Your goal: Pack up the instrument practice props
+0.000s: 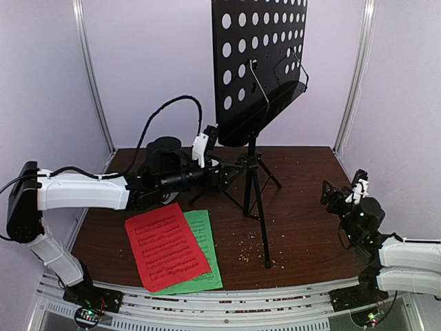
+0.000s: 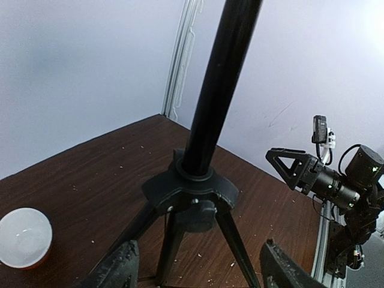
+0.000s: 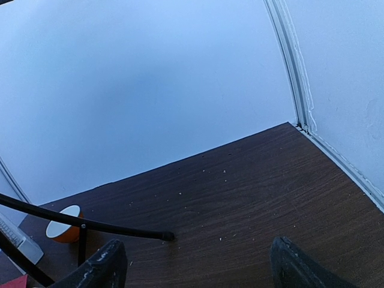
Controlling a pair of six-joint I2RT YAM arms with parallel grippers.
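The black tripod music stand (image 1: 249, 162) stands mid-table, its perforated desk (image 1: 258, 62) high above. The red page (image 1: 165, 245) lies on the green page (image 1: 205, 238) at the front left. My left gripper (image 1: 219, 172) is open and empty, just left of the tripod hub. In the left wrist view its fingers (image 2: 123, 264) flank the stand's legs below the hub (image 2: 192, 192). My right gripper (image 1: 339, 193) is open and empty at the right, facing the stand. Tripod legs show in the right wrist view. No metronome is in view.
A small white-and-orange bowl (image 2: 24, 237) sits on the brown table left of the stand, and it also shows in the right wrist view (image 3: 65, 223). White crumbs (image 1: 244, 256) are scattered over the table. Pale walls with metal rails (image 1: 93, 69) close in the back and sides.
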